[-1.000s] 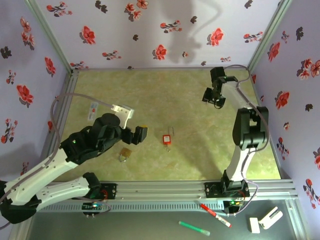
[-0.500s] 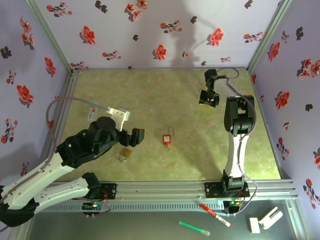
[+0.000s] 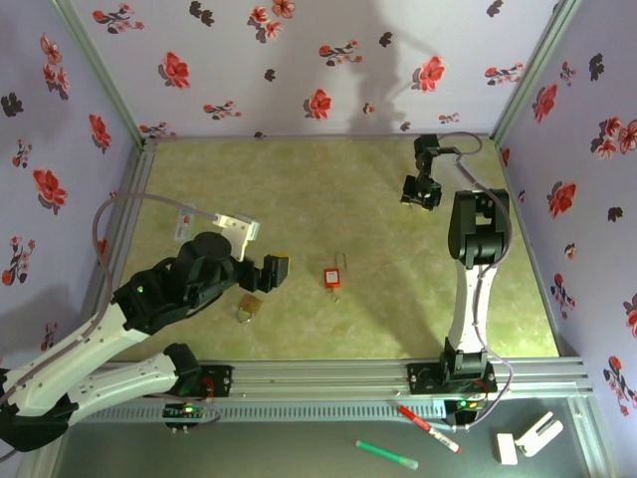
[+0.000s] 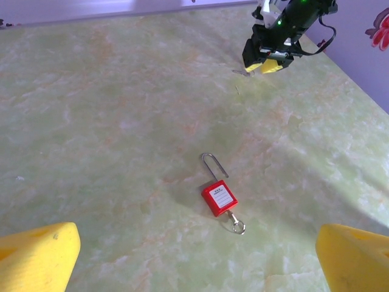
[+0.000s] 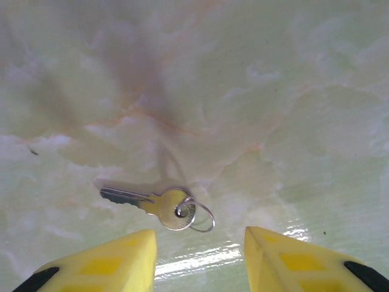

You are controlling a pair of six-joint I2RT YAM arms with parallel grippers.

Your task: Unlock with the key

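The worktop (image 3: pixel 328 189) is a flat sheet with a yellow-green marble pattern, pale veins and some brown streaks. It is glossy: in my right wrist view a bright reflection lies on it close to my fingertips. Three walls stand around it, covered with lilac wallpaper with red and dark flowers (image 3: pixel 249 60). Grey metal frame posts (image 3: pixel 104 75) run up in the two far corners. A ribbed aluminium rail (image 3: pixel 328 376) closes the near edge, where my two bases are bolted.

My right end effector (image 5: pixel 199 243) is low over the far right part of the worktop. Its yellow fingers stand apart and grip nothing. The small grey metal key with a rounded head and a thin wire ring (image 5: pixel 159 207) lies flat on the surface just ahead of the fingertips and touches neither of them.

My left end effector (image 3: pixel 276 270) hangs over the near left part and is wide open, with nothing in it. The red-bodied padlock with a silver shackle (image 4: pixel 219 199) lies flat near the middle of the worktop, well apart from the key. The small brass padlock (image 3: pixel 249 309) lies near the front edge, just beside my left arm.

Outside the rail, on the grey ledge, lie a red-and-white marker (image 3: pixel 428 428), a green pen (image 3: pixel 386 455) and a white plastic part (image 3: pixel 528 438).
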